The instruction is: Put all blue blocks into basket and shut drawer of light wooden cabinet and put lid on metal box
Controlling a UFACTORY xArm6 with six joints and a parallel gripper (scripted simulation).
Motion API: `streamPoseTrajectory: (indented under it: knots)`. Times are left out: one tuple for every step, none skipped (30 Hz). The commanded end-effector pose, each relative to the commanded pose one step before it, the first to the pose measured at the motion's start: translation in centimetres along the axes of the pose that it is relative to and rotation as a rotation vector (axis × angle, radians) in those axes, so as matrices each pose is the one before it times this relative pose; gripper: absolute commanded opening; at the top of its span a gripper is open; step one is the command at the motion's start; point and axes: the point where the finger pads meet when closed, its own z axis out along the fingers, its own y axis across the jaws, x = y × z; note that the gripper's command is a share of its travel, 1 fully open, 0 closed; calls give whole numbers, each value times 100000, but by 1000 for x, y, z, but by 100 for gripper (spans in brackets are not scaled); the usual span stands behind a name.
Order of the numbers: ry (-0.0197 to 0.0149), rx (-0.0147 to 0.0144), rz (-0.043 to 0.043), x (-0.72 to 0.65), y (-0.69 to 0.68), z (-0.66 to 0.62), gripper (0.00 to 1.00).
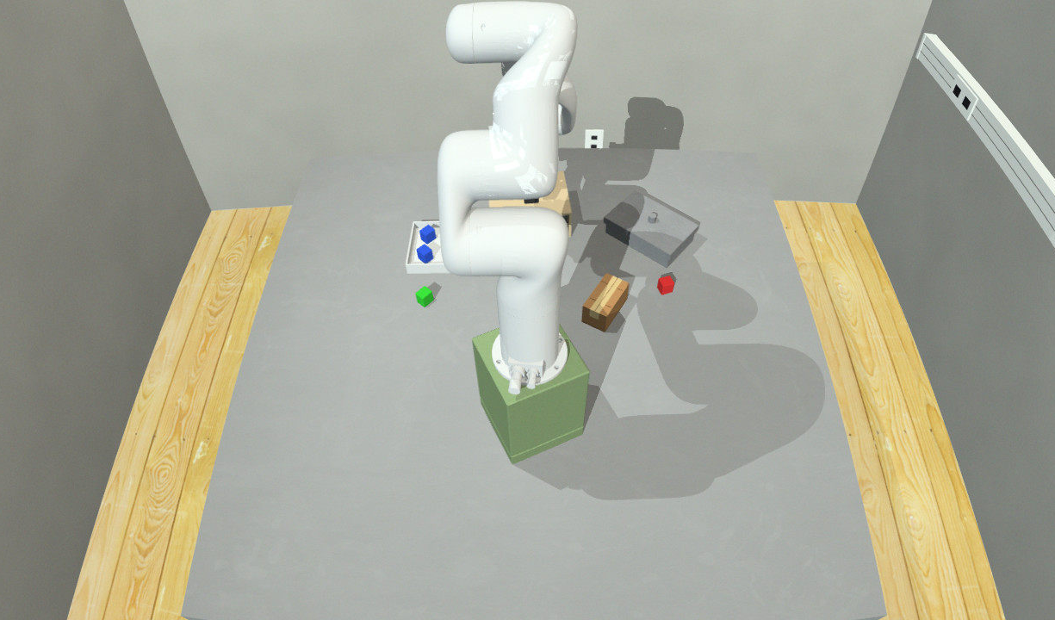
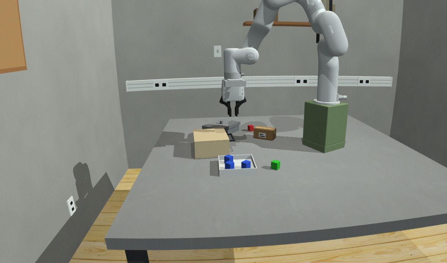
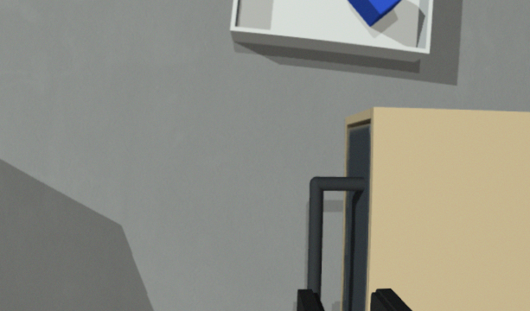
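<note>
Contents of table, sides as in the exterior view: one white basket [image 1: 426, 269] [image 2: 238, 172] [image 3: 334, 45], near side, holding three blue blocks [image 1: 425, 253] [image 2: 245, 164] [image 3: 374, 10], all within its rim, as the task wants. One light wooden cabinet [image 1: 559, 189] [image 2: 211, 148] [image 3: 455, 194], behind the basket to the left; its drawer [image 3: 360, 151] looks shut, contents unseen, perhaps another blue block. One dark handle [image 2: 232, 137] [image 3: 316, 238], standing out from the drawer. One claw [image 2: 232, 112] [image 3: 346, 300], pointing down above the handle side, fingers narrow but apart, nothing between them; probably narrowed to fit the handle for a pull. One metal box [image 1: 680, 251] [image 2: 234, 127], far side, lid [image 1: 669, 221] [image 2: 215, 127] on, possibly hiding more. One cardboard box [image 1: 605, 302] [image 2: 264, 133], right of it, possible cover for a block. One red block [image 1: 666, 285] [image 2: 250, 128], far; one green block [image 1: 424, 296] [image 2: 275, 164], right of the basket: both rightly outside.
</note>
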Motion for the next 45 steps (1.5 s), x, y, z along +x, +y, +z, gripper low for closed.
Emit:
streamPoseTrajectory:
  knots:
    - [1, -384, -45, -15, 160, -12, 24]
    - [22, 8, -33, -2, 2, 85, 24]
    - [26, 9, -38, -2, 2, 99, 24]
    - [12, 4, -18, -2, 2, 115, 24]
    - [0, 0, 0, -2, 3, 130, 24]
    - [0, 0, 0, -3, 3, 146, 24]
    - [0, 0, 0, -3, 3, 161, 24]
    - [0, 0, 0, -3, 4, 174, 24]
    - [0, 0, 0, -3, 3, 189, 24]
    - [0, 0, 0, -4, 4, 202, 24]
    - [0, 0, 0, -4, 4, 215, 24]
    - [0, 0, 0, -4, 4, 227, 24]
    - [0, 0, 0, -4, 5, 238, 24]
    - [0, 0, 0, -5, 4, 248, 24]
    - [0, 0, 0, -5, 5, 257, 24]
    - [0, 0, 0, -5, 5, 265, 24]
    - [0, 0, 0, 0, 0, 0, 24]
    - [0, 0, 0, 0, 0, 0, 24]
    - [0, 0, 0, -5, 5, 271, 24]
    - [0, 0, 0, -5, 6, 277, 24]
    - [0, 0, 0, -5, 5, 281, 24]
    - [0, 0, 0, -5, 6, 284, 24]
    - [0, 0, 0, -5, 5, 286, 24]
    - [0, 0, 0, -5, 6, 286, 24]
    - [0, 0, 0, -5, 6, 286, 24]
    - [0, 0, 0, -5, 5, 284, 24]
    - [0, 0, 0, -5, 6, 280, 24]
    - [0, 0, 0, -5, 5, 277, 24]
    - [0, 0, 0, -5, 6, 270, 24]
    - [0, 0, 0, -5, 5, 264, 24]
    - [0, 0, 0, -5, 5, 256, 24]
    - [0, 0, 0, -5, 5, 248, 24]
    - [0, 0, 0, -4, 5, 238, 24]
    - [0, 0, 0, 0, 0, 0, 24]
    - [0, 0, 0, 0, 0, 0, 24]
    - [0, 0, 0, -4, 4, 228, 24]
    - [0, 0, 0, -4, 5, 216, 24]
    - [0, 0, 0, -4, 3, 204, 24]
    - [0, 0, 0, -4, 4, 191, 24]
    - [0, 0, 0, -3, 3, 178, 24]
    - [0, 0, 0, -3, 3, 164, 24]
    - [0, 0, 0, -3, 3, 150, 24]
    - [0, 0, 0, -2, 3, 136, 24]
    - [0, 0, 0, -2, 2, 122, 24]
    - [0, 0, 0, -2, 2, 107, 24]
